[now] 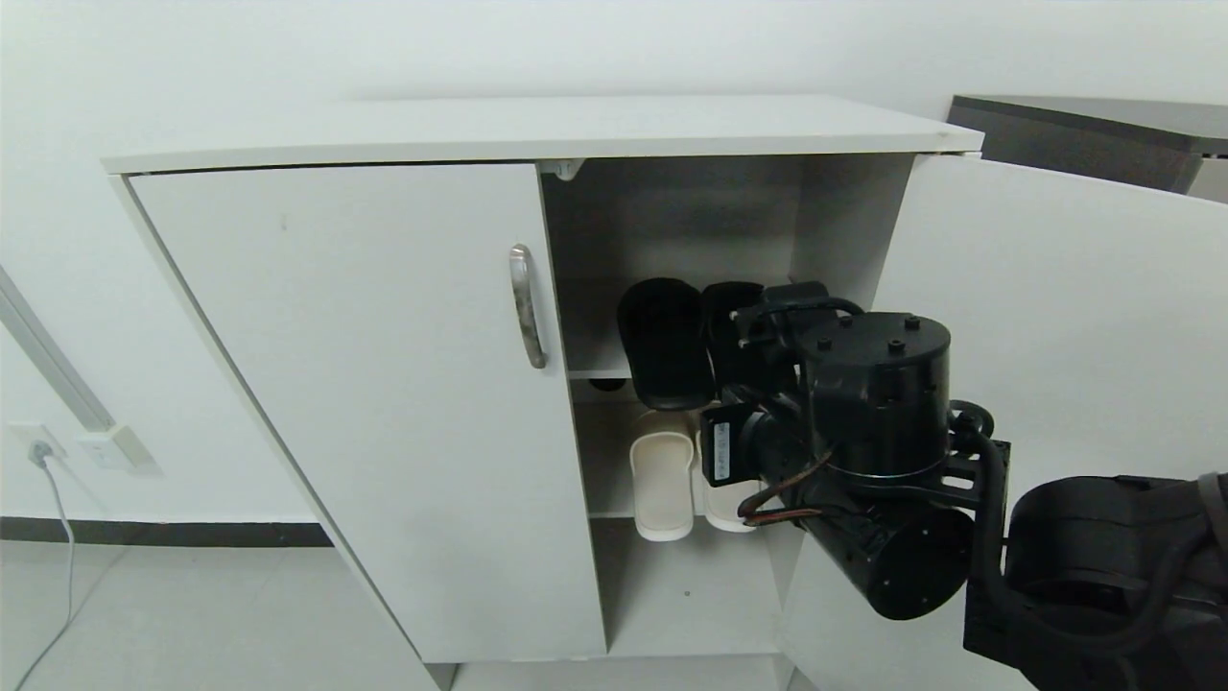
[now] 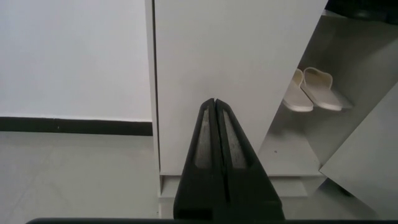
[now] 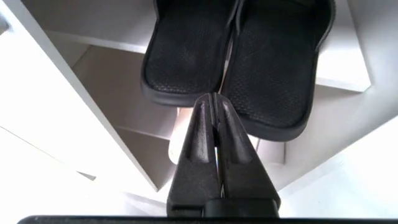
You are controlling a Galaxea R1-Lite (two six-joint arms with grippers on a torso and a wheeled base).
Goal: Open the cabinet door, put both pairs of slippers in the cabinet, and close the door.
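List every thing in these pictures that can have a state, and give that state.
Left cabinet door, shut.
Right cabinet door, open.
Black slippers, side by side on the upper shelf.
White slippers, side by side on the shelf below.
Left gripper, shut, empty.
Right gripper, shut, empty.

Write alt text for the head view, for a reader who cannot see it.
A white cabinet stands with its right door open and its left door shut. Inside, a pair of black slippers lies on the upper shelf and a pair of white slippers on the shelf below. The right arm extends into the opening, beside the black slippers.
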